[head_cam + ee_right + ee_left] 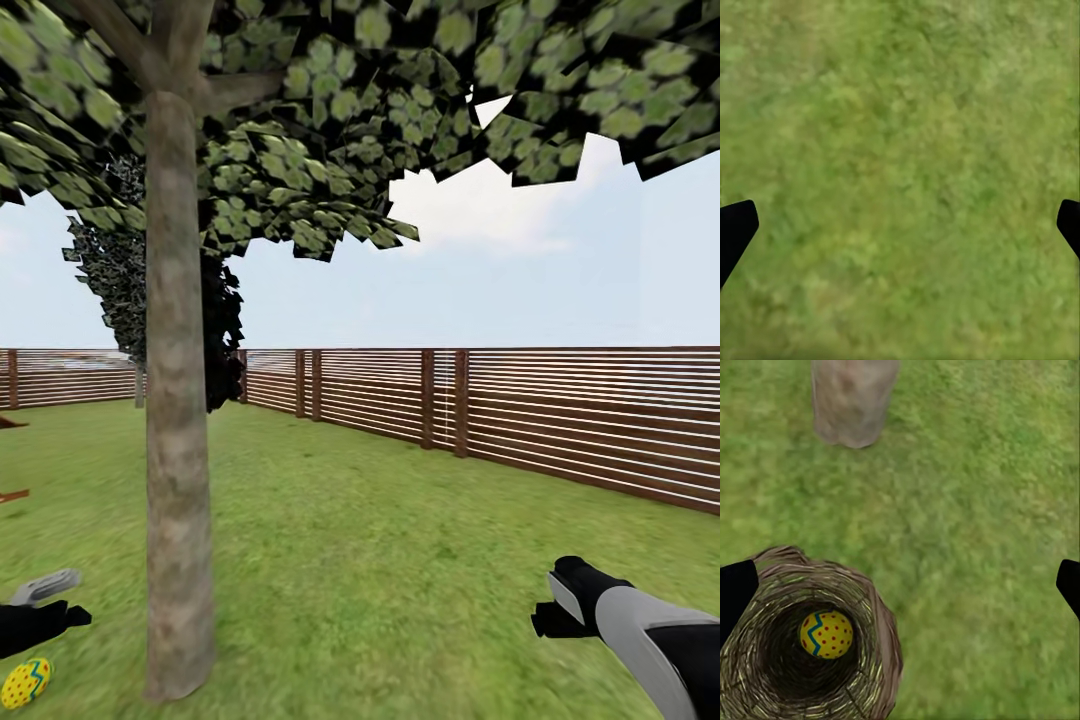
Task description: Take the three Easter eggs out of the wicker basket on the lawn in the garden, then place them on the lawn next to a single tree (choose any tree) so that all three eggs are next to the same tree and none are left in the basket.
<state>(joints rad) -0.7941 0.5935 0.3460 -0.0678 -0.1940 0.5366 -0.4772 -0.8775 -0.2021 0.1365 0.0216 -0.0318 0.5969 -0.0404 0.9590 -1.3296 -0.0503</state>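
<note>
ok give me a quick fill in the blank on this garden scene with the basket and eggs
1. The brown woven wicker basket holds ____ yellow dotted egg.
2. Another yellow dotted egg lies on the ____ near the grey-brown tree trunk.
3. The left gripper, above the basket, is ____.
4. Behind the lawn runs a brown slatted wooden ____.

Missing words: one; grass; open; fence
</note>
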